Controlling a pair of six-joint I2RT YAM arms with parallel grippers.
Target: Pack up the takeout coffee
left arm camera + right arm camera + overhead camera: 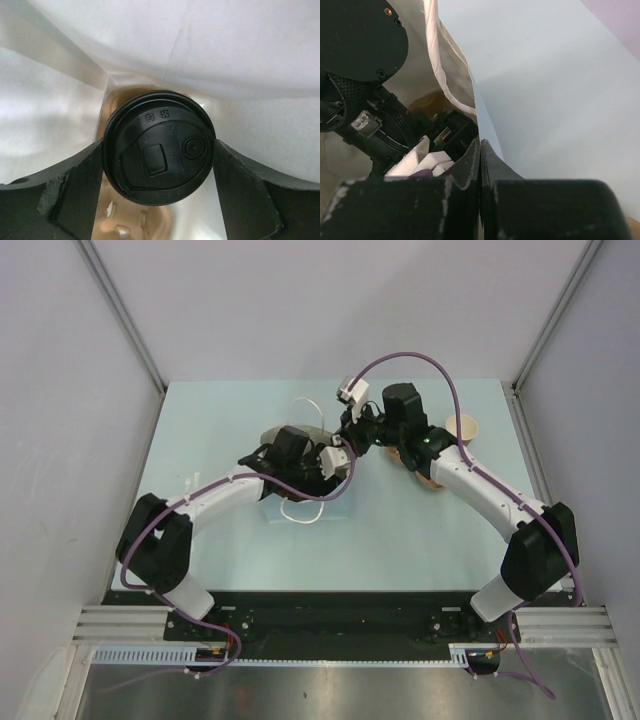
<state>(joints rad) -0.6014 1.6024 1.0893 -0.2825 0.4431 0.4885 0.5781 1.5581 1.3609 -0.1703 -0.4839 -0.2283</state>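
Your left pincer (159, 152) is down inside the light-blue bag (225, 50), and it's got the takeout coffee (150, 132). It's grasped on both sides of the black lid (167, 167), jaws standing wide around it. Pale bag walls close in all round that pincer. Just beneath the cup you can see the brown pulp carrier (131, 226), though whether the cup is sitting in it, you can't tell from here.

Across now to your right pincer (480, 152): clenched tight on the bag's rim. The blue wall runs up from between its jaws, and a white handle (438, 60) hangs just to its left.

Further right of that pincer, a second tan cup (462, 427), open-topped, stands on the surface (400, 530), apart from the bag.
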